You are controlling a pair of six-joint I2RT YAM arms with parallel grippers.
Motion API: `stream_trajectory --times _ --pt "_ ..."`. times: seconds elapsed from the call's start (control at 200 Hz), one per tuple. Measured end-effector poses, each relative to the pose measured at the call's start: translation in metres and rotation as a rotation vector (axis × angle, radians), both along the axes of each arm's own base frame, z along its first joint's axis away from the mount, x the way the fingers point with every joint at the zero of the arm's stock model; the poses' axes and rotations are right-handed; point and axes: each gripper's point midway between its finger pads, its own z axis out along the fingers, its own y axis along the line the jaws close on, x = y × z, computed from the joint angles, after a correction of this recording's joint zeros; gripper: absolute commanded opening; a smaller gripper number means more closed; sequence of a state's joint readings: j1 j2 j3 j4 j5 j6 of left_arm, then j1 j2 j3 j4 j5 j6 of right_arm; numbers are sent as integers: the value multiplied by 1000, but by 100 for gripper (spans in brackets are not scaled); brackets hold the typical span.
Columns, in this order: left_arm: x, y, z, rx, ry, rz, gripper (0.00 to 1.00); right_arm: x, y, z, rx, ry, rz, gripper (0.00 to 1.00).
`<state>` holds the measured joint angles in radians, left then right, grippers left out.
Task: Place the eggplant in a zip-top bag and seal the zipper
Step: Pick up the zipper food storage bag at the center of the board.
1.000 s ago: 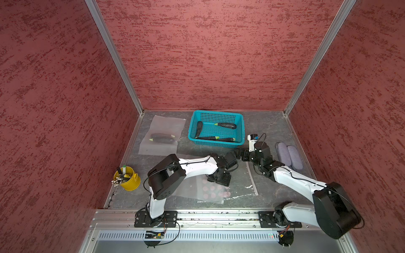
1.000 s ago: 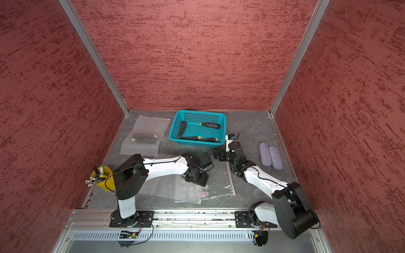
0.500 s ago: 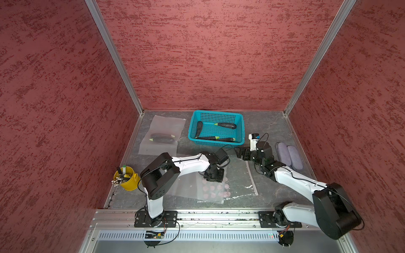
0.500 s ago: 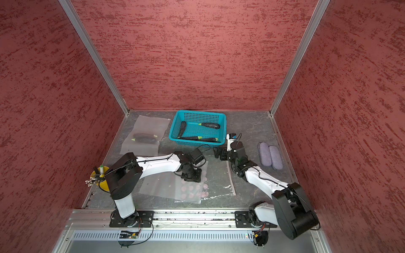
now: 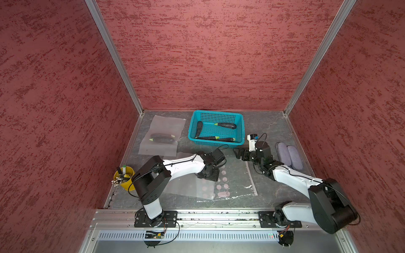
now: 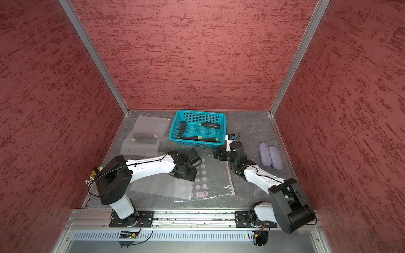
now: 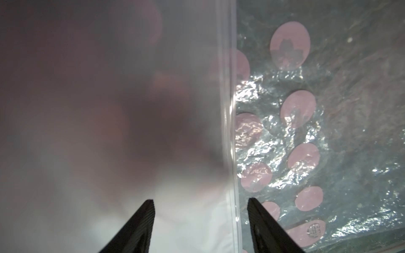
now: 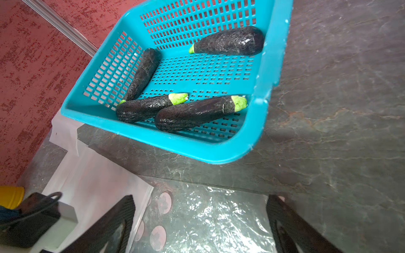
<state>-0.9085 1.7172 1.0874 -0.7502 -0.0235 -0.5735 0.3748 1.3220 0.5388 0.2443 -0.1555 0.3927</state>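
**A:** Compared with a second back, the left claw (image 5: 208,174) has slid a bit toward the left of the frame along the frosted zip-top bag (image 5: 186,186). The right claw (image 5: 238,153) hasn't really budged, still hanging just below the lower-right corner of the teal basket (image 5: 240,131).

**B:** Both released?

**A:** Yep. The left wrist view shows its fingers (image 7: 146,219) spread either side of the zipper strip (image 7: 229,131), nothing pinched. The top views can't show that because the wrist covers it. The right one gapes wide over the clear pink-dotted bag (image 8: 208,219), empty.

**B:** And the eggplant?

**A:** Four eggplants (image 8: 197,111) lie in the basket, centre-back of the counter (image 5: 263,124). The top views also show a bagged eggplant (image 5: 162,138) at upper left, which neither wrist cam catches.
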Motion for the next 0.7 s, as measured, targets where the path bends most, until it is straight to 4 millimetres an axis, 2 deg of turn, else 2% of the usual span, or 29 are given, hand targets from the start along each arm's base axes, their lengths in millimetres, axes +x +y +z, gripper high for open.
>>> stream_trajectory --times 0.356,0.531,0.626,0.696 --pt "11 -3 8 6 -48 -39 78 -4 -1 -13 0 24 8 95" --pt "7 -1 -7 20 -25 -43 78 -4 1 -17 4 31 17 95" --pt "3 1 -19 34 -1 -48 76 -4 2 -19 6 34 22 95" --pt "3 1 -20 32 -1 -48 72 -5 2 -20 6 39 25 95"
